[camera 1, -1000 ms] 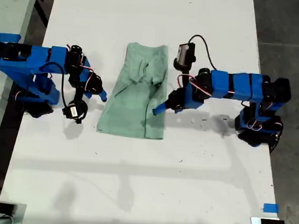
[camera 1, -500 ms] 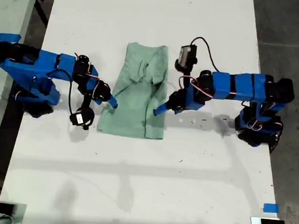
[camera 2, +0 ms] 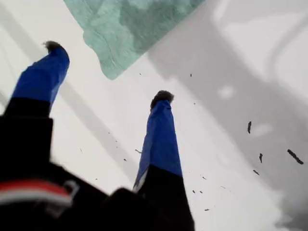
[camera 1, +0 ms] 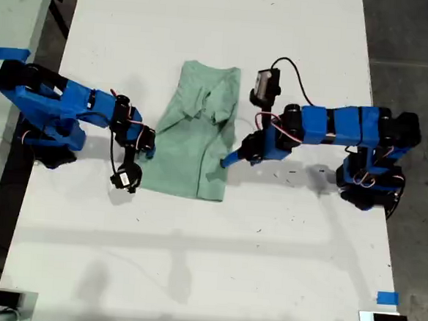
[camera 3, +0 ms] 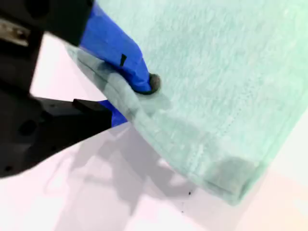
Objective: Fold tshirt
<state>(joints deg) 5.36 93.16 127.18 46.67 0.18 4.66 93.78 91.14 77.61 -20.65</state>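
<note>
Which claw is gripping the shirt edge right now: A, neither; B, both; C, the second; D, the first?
C: my second claw is clamped on the tshirt edge, while my first claw stands open above bare table, the cloth corner beyond its tips.

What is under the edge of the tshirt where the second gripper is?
One blue finger of my second gripper lies on top of the tshirt edge; the other passes under the cloth, its tip hidden. Beyond it, only white table shows.

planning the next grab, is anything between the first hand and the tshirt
Nothing visible does: only bare table lies between my open first hand and the tshirt corner. My second hand pinches the shirt's edge.
</note>
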